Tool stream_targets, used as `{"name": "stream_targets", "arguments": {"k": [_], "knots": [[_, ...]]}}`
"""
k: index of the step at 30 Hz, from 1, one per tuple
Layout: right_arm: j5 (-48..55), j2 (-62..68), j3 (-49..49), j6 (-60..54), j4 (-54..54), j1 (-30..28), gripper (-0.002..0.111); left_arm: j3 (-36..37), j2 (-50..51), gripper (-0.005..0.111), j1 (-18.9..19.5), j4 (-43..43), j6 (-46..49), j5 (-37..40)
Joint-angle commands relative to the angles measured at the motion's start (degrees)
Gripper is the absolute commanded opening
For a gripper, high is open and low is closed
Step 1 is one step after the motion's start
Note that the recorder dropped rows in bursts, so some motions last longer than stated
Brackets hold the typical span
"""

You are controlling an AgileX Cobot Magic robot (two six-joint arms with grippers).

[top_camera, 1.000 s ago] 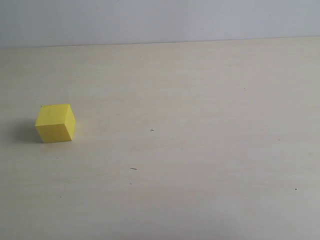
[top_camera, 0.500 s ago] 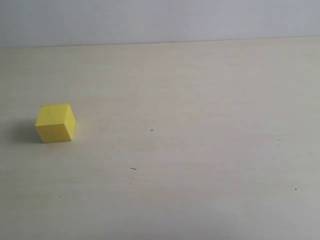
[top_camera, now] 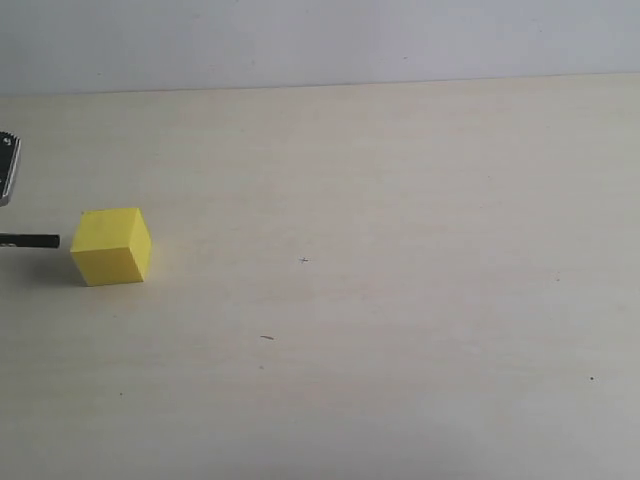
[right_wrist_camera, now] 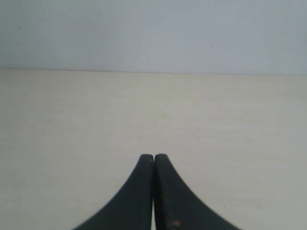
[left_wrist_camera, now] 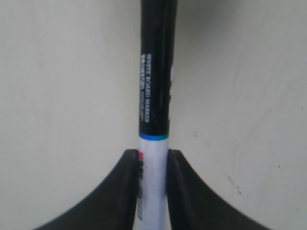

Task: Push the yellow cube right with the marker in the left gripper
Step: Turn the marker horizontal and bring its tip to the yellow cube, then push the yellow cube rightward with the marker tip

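The yellow cube (top_camera: 112, 246) sits on the pale table at the left of the exterior view. The marker's black cap end (top_camera: 30, 241) reaches in level from the left edge, its tip a small gap short of the cube's left face. A grey bit of the left arm (top_camera: 7, 168) shows at that edge above it. In the left wrist view the left gripper (left_wrist_camera: 153, 155) is shut on the marker (left_wrist_camera: 155, 86), gripping its white barrel, and the long black cap sticks out ahead. The cube is out of that view. The right gripper (right_wrist_camera: 153, 158) is shut on nothing above bare table.
The light wooden table (top_camera: 400, 300) stretches to the right of the cube, with only a few tiny dark specks (top_camera: 266, 338) on it. A pale wall (top_camera: 320, 40) rises behind the far edge.
The marker's tip and part of the left arm have come into the exterior view from the left edge, close to the cube. The cube has not moved.
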Motion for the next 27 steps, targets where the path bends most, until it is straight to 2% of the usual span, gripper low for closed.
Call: {"name": "stream_targets", "arguments": {"k": [1, 8, 12, 16, 20, 22, 24, 27], "knots": [[-0.84, -0.32, 0.30, -0.05, -0.21, -0.27, 0.000, -2.13, 0.45, 0.000, 0.09, -4.82, 4.90, 2.50], [-0.84, -0.32, 0.30, -0.05, -0.21, -0.27, 0.000, -2.13, 0.45, 0.000, 2.08, -4.14, 4.18, 7.55], [-0.84, -0.32, 0.30, -0.05, -0.21, -0.27, 0.000, -2.02, 0.45, 0.000, 1.47, -4.65, 4.18, 7.69], [-0.84, -0.32, 0.30, -0.05, -0.21, -0.27, 0.000, -1.52, 0.45, 0.000, -2.27, -5.07, 3.58, 7.69], [-0.84, -0.32, 0.30, -0.05, -0.21, -0.27, 0.000, -1.52, 0.45, 0.000, -10.09, -5.53, 0.64, 4.17], [-0.84, -0.32, 0.30, -0.05, -0.21, -0.27, 0.000, -1.52, 0.45, 0.000, -12.26, -5.14, -1.83, 2.85], [-0.84, -0.32, 0.30, -0.05, -0.21, -0.27, 0.000, -1.52, 0.45, 0.000, -12.41, -4.40, -2.64, 2.76], [-0.84, -0.32, 0.30, -0.05, -0.21, -0.27, 0.000, -1.52, 0.45, 0.000, -10.57, -4.15, -4.90, 3.14]]}}
